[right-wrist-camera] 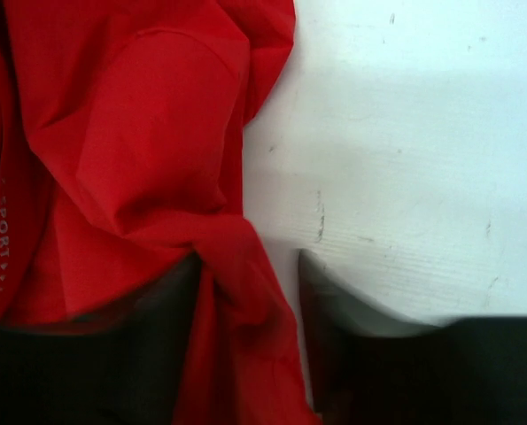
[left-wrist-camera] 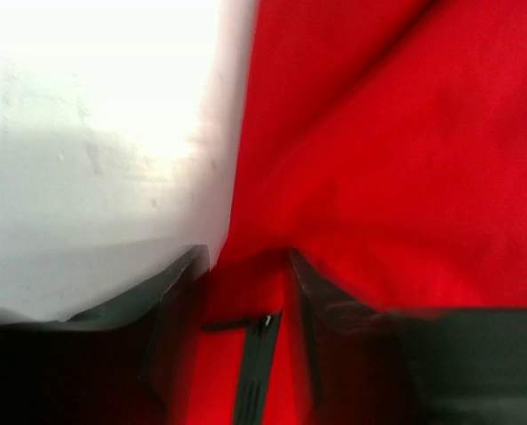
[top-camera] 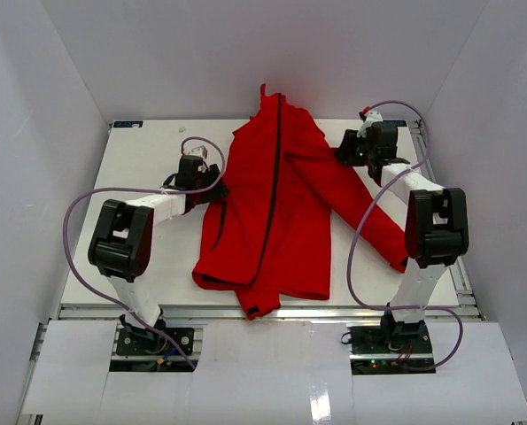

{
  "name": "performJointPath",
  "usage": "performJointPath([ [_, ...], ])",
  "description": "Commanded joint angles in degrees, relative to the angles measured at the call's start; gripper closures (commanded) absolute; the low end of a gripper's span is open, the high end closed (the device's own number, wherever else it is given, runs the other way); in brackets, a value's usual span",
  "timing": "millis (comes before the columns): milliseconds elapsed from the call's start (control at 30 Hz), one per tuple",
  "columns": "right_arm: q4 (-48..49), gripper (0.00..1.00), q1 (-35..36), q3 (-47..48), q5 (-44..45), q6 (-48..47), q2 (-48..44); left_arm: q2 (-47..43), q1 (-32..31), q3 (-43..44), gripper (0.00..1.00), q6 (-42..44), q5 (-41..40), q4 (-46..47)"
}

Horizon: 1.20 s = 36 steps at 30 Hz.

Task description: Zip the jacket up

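The left gripper (left-wrist-camera: 245, 266) stands partly open. Its two dark fingers (left-wrist-camera: 179, 292) are apart, with red cloth and a short dark strip (left-wrist-camera: 254, 372) lying in the gap. Nothing shows the cloth being pinched. This gripper sits at the left edge of the jacket (top-camera: 281, 204), where the red fabric meets the bare white table (top-camera: 148, 150). In the left wrist view the table is on the left and the fabric on the right.

The right gripper (right-wrist-camera: 250, 261) is also partly open. A twisted fold of red fabric (right-wrist-camera: 236, 266) runs through the gap against one finger, and a strip of white table shows beside the other finger. This gripper is at the far right of the jacket, by the top of the right sleeve (top-camera: 369, 212). Small pale lettering (right-wrist-camera: 2, 232) runs along the cloth at the left of the right wrist view.

The jacket lies spread in the middle of the table, with the collar at the far side and the hem reaching the near edge. The dark zipper (top-camera: 274, 177) runs down the front from collar to hem. I cannot tell whether it is closed. The right sleeve slants out toward the near right, and the left side is bunched in folds.
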Motion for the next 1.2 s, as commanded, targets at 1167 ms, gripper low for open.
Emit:
performJointPath([
  [1167,-17.9,0.10,24.9,-30.7,10.7,9.6,-65.3,-68.4,-18.6,-31.2,0.02,-3.2,6.7,3.1],
])
